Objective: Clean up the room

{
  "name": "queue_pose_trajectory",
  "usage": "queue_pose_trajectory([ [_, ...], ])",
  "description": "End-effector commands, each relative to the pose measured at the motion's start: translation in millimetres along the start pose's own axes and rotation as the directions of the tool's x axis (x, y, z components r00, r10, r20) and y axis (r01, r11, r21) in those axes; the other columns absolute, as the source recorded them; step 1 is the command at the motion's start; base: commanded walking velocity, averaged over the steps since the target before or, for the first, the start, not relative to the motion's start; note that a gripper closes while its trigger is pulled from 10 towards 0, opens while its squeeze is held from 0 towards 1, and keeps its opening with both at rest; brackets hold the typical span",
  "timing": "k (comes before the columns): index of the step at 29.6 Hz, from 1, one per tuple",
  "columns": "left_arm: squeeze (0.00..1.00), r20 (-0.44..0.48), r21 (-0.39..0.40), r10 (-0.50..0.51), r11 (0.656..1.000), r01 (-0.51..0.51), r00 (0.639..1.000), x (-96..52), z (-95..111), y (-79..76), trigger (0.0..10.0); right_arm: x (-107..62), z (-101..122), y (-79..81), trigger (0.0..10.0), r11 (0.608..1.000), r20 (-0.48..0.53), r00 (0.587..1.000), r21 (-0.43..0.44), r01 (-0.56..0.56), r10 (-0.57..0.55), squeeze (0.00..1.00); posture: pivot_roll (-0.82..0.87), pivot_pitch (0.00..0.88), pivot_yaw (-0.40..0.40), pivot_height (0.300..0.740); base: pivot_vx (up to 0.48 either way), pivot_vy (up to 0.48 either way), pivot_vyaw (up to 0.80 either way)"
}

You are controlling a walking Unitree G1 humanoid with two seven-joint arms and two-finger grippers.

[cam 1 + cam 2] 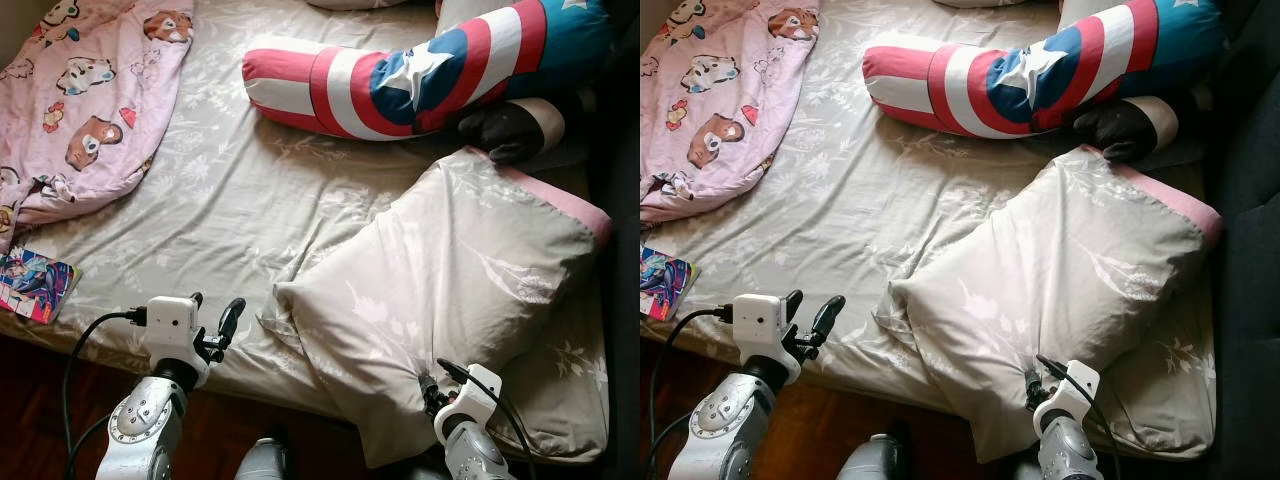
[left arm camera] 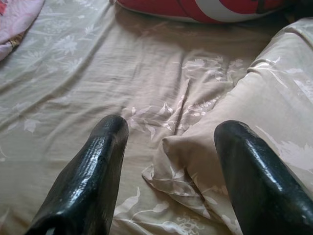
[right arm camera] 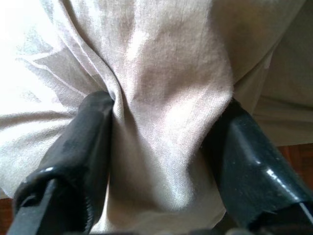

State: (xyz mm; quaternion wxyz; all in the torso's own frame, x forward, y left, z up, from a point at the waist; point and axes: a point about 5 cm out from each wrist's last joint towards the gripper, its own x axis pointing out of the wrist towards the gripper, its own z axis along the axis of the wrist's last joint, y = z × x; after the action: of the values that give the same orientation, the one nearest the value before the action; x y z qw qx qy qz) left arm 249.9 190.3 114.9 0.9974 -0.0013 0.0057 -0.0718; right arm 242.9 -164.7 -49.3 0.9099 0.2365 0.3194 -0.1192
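Bedroom setting: a bed (image 1: 240, 180) covered by a beige sheet with a pale leaf print, standing on a dark red-brown wooden floor (image 1: 40, 400).

Item 1, pillow (image 1: 450, 290): large, in a beige floral case with a pink edge at its far end. It lies slanted across the near part of the bed, its near corner hanging over the bed edge. The right gripper (image 3: 161, 147) holds this near corner; a thick fold of the case is bunched between the two black fingers (image 3: 78, 147), which press into it from both sides.

Item 2, left gripper (image 1: 215, 318): fingers spread apart, holding nothing, poised over the sheet at the near bed edge. The pillow's other near corner lies just ahead of it, toward its right finger (image 2: 259, 181); contact cannot be confirmed.

Item 3, bolster cushion (image 1: 420, 70): long, with red and white stripes, a blue section and a white star. It lies across the bed beyond the pillow, well away from both grippers.

Item 4, pink blanket (image 1: 90, 90): cartoon animal print, crumpled on the bed far ahead of the left gripper and to its outer side.

Item 5, colourful book (image 1: 35, 283): flat at the bed edge, outward of the left gripper.

Item 6, dark plush object (image 1: 505, 130): beside the bolster, beyond the pillow's far end; identity unclear.
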Motion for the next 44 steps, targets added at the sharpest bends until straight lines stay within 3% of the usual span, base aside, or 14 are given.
queue_pose_trajectory([
  [1, 0.00, -0.020, 0.002, 0.015, 1.000, -0.015, 1.000, -4.0, -2, 4.6, 10.0, -8.8, -30, -12.5, 0.0, 0.998, -0.120, 0.991, 0.008, 0.059, -0.058, 0.00, 0.29, 0.352, 0.084, 0.740, 0.000, 0.000, 0.00],
  [13, 0.00, -0.033, -0.020, 0.025, 0.999, -0.026, 0.999, 1.9, -7, 7.4, 10.0, -7.6, -19, -24.9, 0.0, 0.989, -0.086, 0.989, 0.080, 0.126, -0.119, 0.00, 0.26, 0.319, 0.079, 0.740, 0.000, 0.000, 0.00],
  [20, 0.00, -0.043, -0.028, 0.022, 0.999, -0.024, 0.999, 8.7, -15, 5.9, 10.0, -5.7, -5, -34.7, 0.0, 0.983, -0.051, 0.985, 0.071, 0.171, -0.167, 0.00, 0.23, 0.277, 0.068, 0.740, 0.000, 0.000, 0.00],
  [23, 0.00, -0.055, -0.045, 0.030, 0.998, -0.033, 0.998, 17.3, -24, 7.5, 10.0, -4.9, 25, -54.1, 0.0, 0.971, 0.054, 0.970, 0.042, 0.234, -0.236, 0.00, 0.16, 0.226, 0.055, 0.740, 0.000, 0.000, 0.00],
  [27, 0.00, -0.060, -0.055, 0.029, 0.998, -0.032, 0.998, 27.5, -28, 6.2, 10.0, -5.7, 45, -67.3, 0.0, 0.959, 0.093, 0.960, -0.088, 0.271, -0.263, 0.00, 0.13, 0.190, 0.048, 0.740, 0.000, 0.000, 0.00],
  [28, 0.00, -0.056, -0.057, 0.027, 0.998, -0.030, 0.998, 28.8, -27, 5.7, 10.0, -6.3, 50, -70.5, 0.0, 0.958, 0.111, 0.958, -0.086, 0.274, -0.264, 0.00, 0.13, 0.190, 0.048, 0.740, 0.000, 0.000, 0.00],
  [32, 0.00, -0.045, -0.061, 0.021, 0.998, -0.024, 0.999, 34.5, -26, 4.3, 10.0, -10.5, 73, -85.9, 0.0, 0.941, 0.193, 0.929, -0.060, 0.332, -0.315, 0.00, 0.11, 0.170, 0.043, 0.740, 0.000, 0.000, 0.00],
  [36, 0.00, -0.037, -0.065, 0.025, 0.998, -0.028, 0.999, 38.2, -27, 5.2, 10.0, -14.8, 89, -96.5, 0.0, 0.919, 0.248, 0.903, -0.091, 0.383, -0.351, 0.00, 0.09, 0.146, 0.039, 0.740, 0.000, 0.000, 0.00],
  [37, 0.00, -0.035, -0.065, 0.029, 0.997, -0.031, 0.999, 39.4, -28, 6.2, 10.0, -19.1, 95, -106.8, 0.0, 0.893, 0.263, 0.880, -0.112, 0.436, -0.397, 0.00, 0.08, 0.134, 0.036, 0.740, 0.000, 0.000, 0.00],
  [38, 0.00, -0.035, -0.065, 0.029, 0.997, -0.031, 0.999, 39.4, -28, 6.2, 10.0, -19.1, 95, -106.8, 0.0, 0.893, 0.263, 0.880, -0.112, 0.436, -0.397, 0.00, 0.08, 0.134, 0.036, 0.740, 0.000, 0.000, 0.00],
  [40, 0.00, -0.033, -0.065, 0.037, 0.997, -0.039, 0.999, 41.7, -30, 8.7, 10.0, -27.7, 101, -125.1, 0.0, 0.846, 0.276, 0.829, -0.085, 0.526, -0.487, 0.00, 0.08, 0.123, 0.035, 0.740, 0.000, 0.000, 0.00],
  [41, 0.00, -0.033, -0.065, 0.037, 0.997, -0.039, 0.999, 41.7, -30, 8.7, 10.0, -27.7, 101, -125.1, 0.0, 0.846, 0.276, 0.829, -0.085, 0.526, -0.487, 0.00, 0.08, 0.123, 0.035, 0.740, 0.000, 0.000, 0.00],
  [43, 0.00, -0.031, -0.063, 0.038, 0.997, -0.040, 0.999, 42.2, -31, 10.6, 10.0, -37.8, 110, -141.4, 0.0, 0.795, 0.314, 0.774, -0.088, 0.600, -0.550, 0.00, 0.07, 0.117, 0.037, 0.740, 0.000, 0.000, 0.00],
  [44, 0.00, -0.031, -0.063, 0.038, 0.997, -0.040, 0.999, 42.2, -31, 10.6, 10.0, -37.8, 110, -141.4, 0.0, 0.795, 0.314, 0.774, -0.088, 0.600, -0.550, 0.00, 0.07, 0.117, 0.037, 0.740, 0.000, 0.000, 0.00],
])
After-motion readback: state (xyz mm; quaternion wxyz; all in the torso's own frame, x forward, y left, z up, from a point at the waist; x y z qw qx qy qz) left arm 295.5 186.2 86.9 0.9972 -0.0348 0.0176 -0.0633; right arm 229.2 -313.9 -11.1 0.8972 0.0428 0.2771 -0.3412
